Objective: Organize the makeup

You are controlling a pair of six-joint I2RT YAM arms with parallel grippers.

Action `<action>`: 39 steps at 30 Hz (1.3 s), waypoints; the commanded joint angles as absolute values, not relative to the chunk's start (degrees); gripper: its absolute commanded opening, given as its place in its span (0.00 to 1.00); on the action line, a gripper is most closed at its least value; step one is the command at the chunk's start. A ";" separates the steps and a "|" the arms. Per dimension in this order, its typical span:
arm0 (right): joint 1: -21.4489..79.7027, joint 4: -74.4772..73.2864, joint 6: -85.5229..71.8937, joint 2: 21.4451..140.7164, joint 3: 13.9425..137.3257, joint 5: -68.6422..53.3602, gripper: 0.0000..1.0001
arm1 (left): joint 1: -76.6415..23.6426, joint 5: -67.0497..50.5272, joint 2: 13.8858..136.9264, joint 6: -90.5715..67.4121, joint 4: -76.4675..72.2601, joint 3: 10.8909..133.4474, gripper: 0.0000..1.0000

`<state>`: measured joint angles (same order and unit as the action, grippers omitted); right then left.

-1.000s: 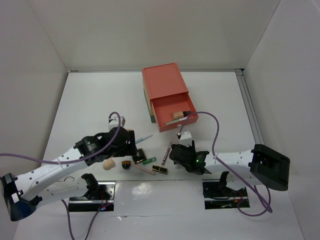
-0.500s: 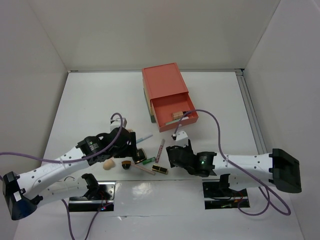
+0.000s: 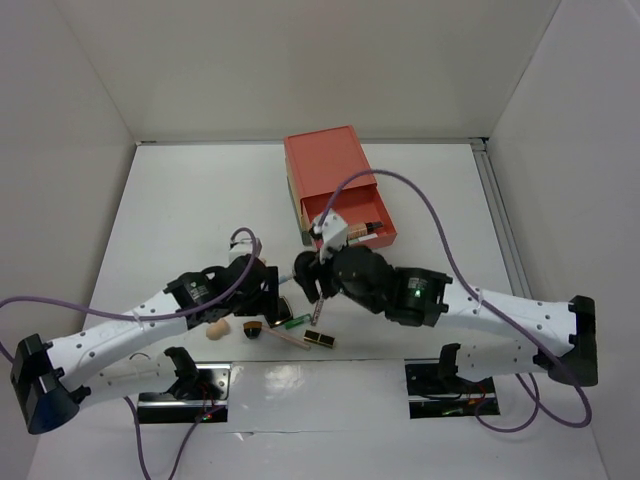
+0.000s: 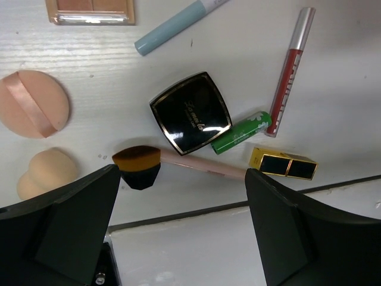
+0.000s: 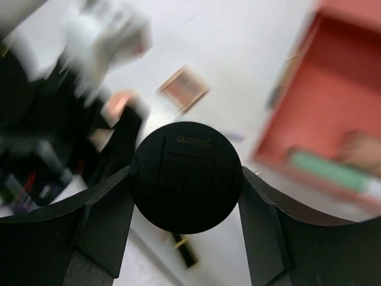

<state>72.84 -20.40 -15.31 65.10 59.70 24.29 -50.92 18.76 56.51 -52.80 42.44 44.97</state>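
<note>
My left gripper (image 4: 184, 238) is open and empty above the makeup pile; it also shows in the top view (image 3: 265, 292). Below it lie a square black compact (image 4: 190, 112), a green tube (image 4: 241, 132), a red gloss stick (image 4: 290, 65), a blue pencil (image 4: 178, 24), a brush (image 4: 137, 167), a gold-and-black lipstick (image 4: 283, 164), a peach puff (image 4: 33, 104), a sponge (image 4: 44, 173) and a pink palette (image 4: 90, 11). My right gripper (image 5: 186, 179) is shut on a round black compact (image 5: 186, 177), held in the air just right of the left gripper (image 3: 306, 272).
The orange drawer box (image 3: 325, 165) stands behind the pile, its drawer (image 3: 385, 235) pulled open with a few items inside. A green item (image 5: 327, 167) lies in the drawer. Purple cables loop over both arms. Two black base plates (image 3: 445, 385) sit at the near edge.
My right arm has risen and swung left, from beside the pile to above it in front of the drawer. My left gripper has shifted a little right.
</note>
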 commanded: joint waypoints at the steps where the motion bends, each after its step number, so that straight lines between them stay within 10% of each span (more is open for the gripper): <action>1: 62.45 -20.30 -11.78 67.06 64.68 30.23 0.32 | -50.89 16.45 58.09 -51.15 36.67 43.86 1.00; 13: 44.30 -18.63 -10.63 74.79 67.84 23.12 0.45 | -50.89 15.91 73.21 -51.68 34.45 50.27 1.00; 18: 43.68 -19.25 -10.63 76.55 69.08 24.26 1.00 | -50.89 13.80 77.42 -50.01 32.08 50.80 1.00; 39: 44.21 -18.46 -10.72 63.38 67.51 22.68 1.00 | -51.42 18.01 86.39 -66.35 41.22 51.68 1.00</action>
<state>43.88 -20.14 -11.35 65.76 66.06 23.05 -51.20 16.01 85.38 -63.02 38.79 49.58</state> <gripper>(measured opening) 0.999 1.001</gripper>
